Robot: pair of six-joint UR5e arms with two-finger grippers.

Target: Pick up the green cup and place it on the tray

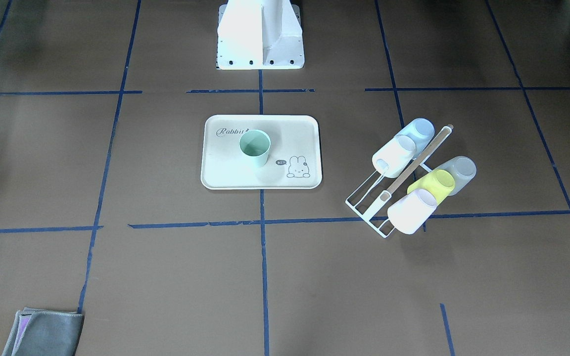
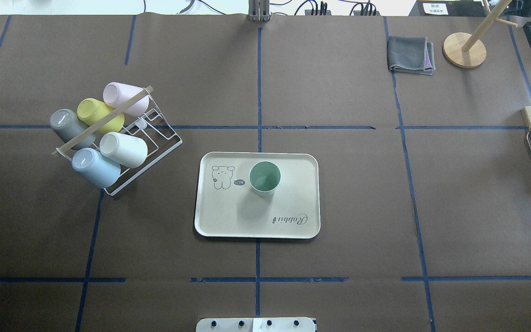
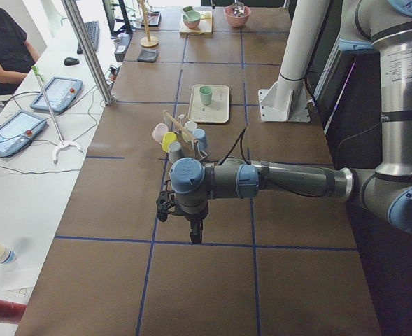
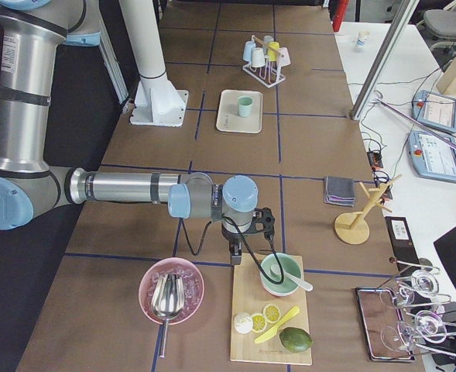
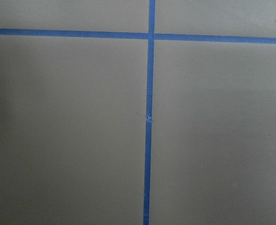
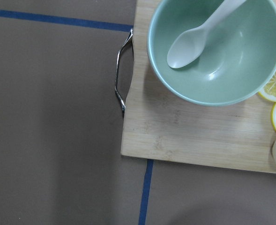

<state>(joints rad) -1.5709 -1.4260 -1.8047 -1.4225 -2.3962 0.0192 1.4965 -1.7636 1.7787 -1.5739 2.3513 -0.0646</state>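
Brown paper gridded with blue tape is covering the counter you are looking at. One tray [image 2: 228, 216] is lying at its middle. One green cup [image 2: 265, 179] is standing upright on that tray, mouth up, between the bunny drawing and the lettering. Off the tray's side toward the robot's left, one rack [image 2: 109, 117] is holding five cups on their sides: one pink cup [image 2: 125, 97], one yellow-green cup [image 2: 99, 114], one grey cup [image 2: 68, 125], one white cup [image 2: 125, 150] and one pale blue cup [image 2: 95, 167]. Two arms are reaching out well apart from the tray. The left arm [image 3: 289, 180] is hanging over bare paper, and the right arm [image 4: 127, 187] is hanging over one wooden board [image 6: 189, 136] carrying one bowl [image 6: 241, 61]. You cannot tell whether either arm's jaws are open or closed.
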